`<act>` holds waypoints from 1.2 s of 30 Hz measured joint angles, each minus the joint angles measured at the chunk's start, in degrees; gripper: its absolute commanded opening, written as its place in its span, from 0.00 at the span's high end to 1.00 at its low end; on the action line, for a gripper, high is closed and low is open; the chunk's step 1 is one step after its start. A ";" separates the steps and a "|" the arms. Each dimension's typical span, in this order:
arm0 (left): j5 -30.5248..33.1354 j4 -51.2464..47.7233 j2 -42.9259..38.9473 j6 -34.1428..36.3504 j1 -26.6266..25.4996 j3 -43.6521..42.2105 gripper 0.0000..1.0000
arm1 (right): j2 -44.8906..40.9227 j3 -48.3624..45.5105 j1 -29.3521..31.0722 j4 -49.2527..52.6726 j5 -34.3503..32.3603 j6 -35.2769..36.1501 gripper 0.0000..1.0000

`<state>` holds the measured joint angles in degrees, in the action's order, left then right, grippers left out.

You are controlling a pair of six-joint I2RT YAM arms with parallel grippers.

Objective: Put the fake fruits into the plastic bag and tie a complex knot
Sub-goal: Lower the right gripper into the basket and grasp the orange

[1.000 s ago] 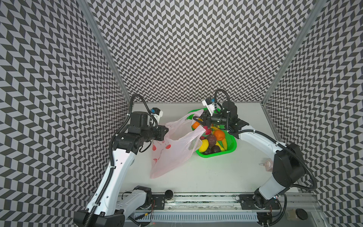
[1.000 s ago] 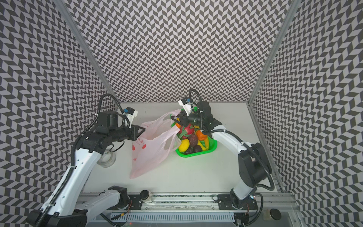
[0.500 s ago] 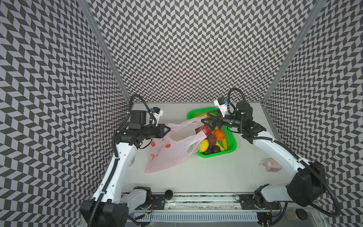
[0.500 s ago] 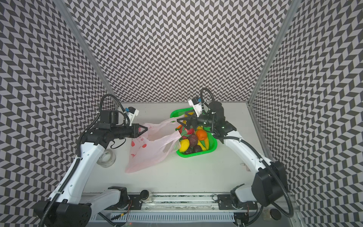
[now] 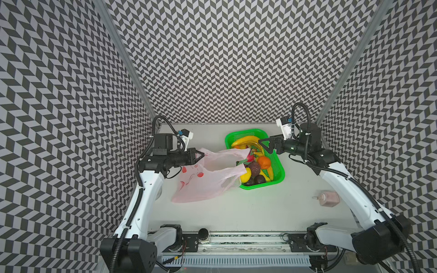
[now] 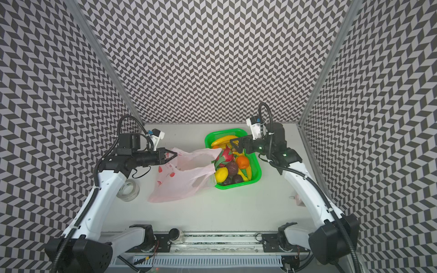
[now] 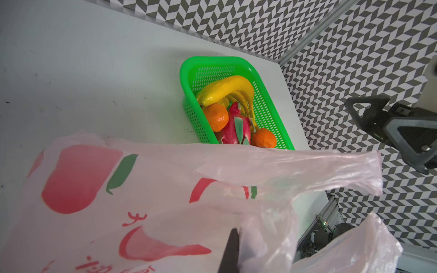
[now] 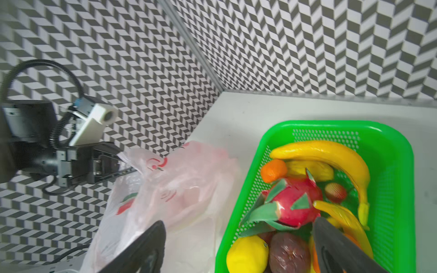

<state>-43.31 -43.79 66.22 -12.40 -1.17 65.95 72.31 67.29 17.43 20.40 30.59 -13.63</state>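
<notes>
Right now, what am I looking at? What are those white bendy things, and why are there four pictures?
Those are two robot arms on a white table. Two pictures look down from two cameras up high; the two close-ups come from small cameras on the arms' wrists. Each arm ends in a pincher called an end effector. The left end effector is shut on the edge of a pale-pink plastic bag, holding it up. The right end effector hangs open and empty by a green basket of fake fruits: bananas, oranges, a dragon fruit, a lemon. A clear tape roll and a small pink bottle lie on the table too.
</notes>
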 measured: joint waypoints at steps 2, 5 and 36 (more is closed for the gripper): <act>-1.64 0.74 0.24 -0.90 0.85 -0.90 0.99 | -0.07 -1.51 -0.17 1.97 -2.38 0.24 0.05; -3.72 1.44 0.46 -1.70 1.20 -1.62 0.99 | 0.13 -3.78 -0.33 5.20 -6.36 0.96 0.05; -7.52 4.74 -0.35 -4.00 1.20 -3.17 1.00 | 20.22 -4.24 2.10 8.31 -18.27 -1.57 0.10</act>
<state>-50.83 -39.05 65.87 -16.40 0.03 62.78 92.53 63.05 19.53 28.71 12.32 -15.20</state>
